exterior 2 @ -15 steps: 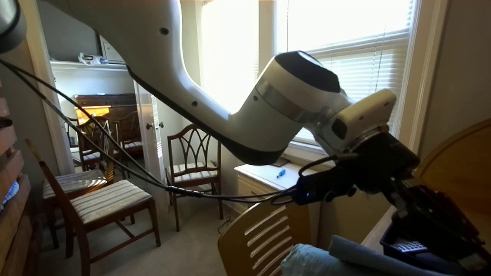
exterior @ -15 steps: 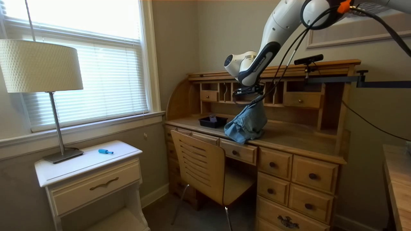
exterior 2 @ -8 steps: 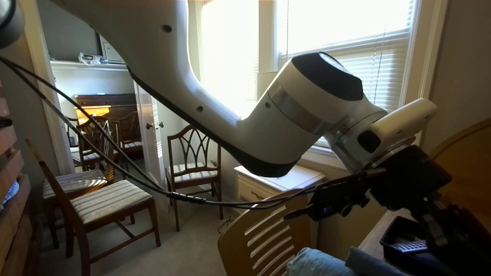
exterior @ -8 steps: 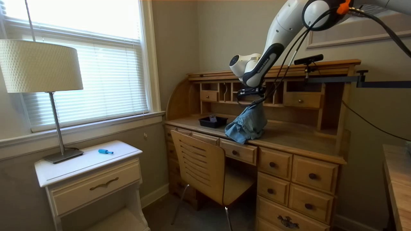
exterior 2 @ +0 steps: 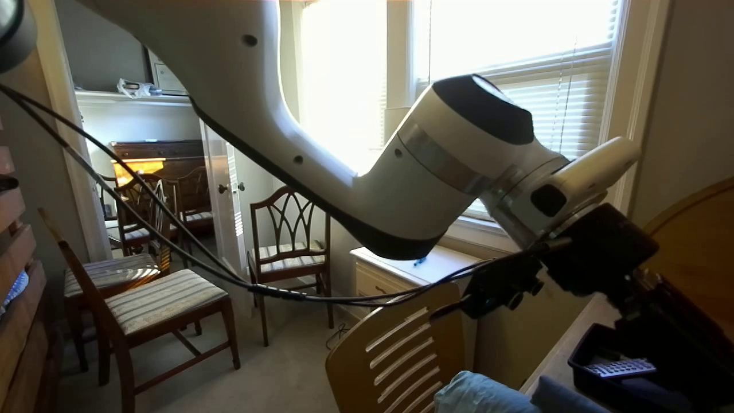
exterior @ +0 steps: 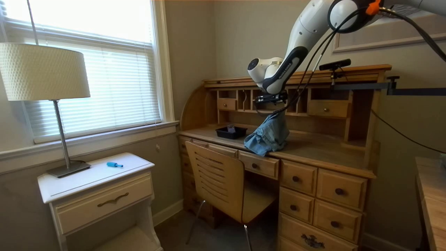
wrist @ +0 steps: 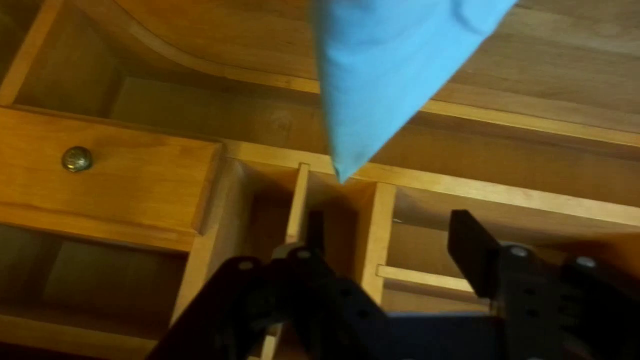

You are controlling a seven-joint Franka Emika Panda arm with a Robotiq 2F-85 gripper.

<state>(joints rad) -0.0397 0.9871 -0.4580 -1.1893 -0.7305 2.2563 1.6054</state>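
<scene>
A rumpled blue cloth point(exterior: 267, 135) sits at the front edge of the worktop point(exterior: 324, 150) of a wooden roll-top desk point(exterior: 303, 174), its lower folds hanging over the edge and its upper part rising to a peak just below the robot's wrist. The pincer point(wrist: 387, 230) stands wide open — in the wrist view its dark fingers point(wrist: 470, 250) are spread, bare wood shows between them, and I see nothing in their grip. The cloth's pointed corner comes near them there, yet lies apart from both. Facing the pincer are the desk's pigeonholes point(wrist: 272, 195), next to a small drawer point(wrist: 125, 185) with a round metal knob point(wrist: 77, 159). Near the cloth on the worktop is a black tray point(exterior: 226, 134); inside it lies what looks like a remote control point(exterior 2: 622, 367). A slatted wooden chair point(exterior: 216, 177) is drawn up to the desk, its back close by the cloth. Farther off, a white nightstand point(exterior: 136, 164) carries a tall lamp point(exterior: 45, 73) and a small bright-blue object point(exterior: 114, 164) — too small to make out — beside a window point(exterior: 101, 90) with blinds. Chairs with striped seats point(exterior 2: 169, 298) stand deeper in the room.
</scene>
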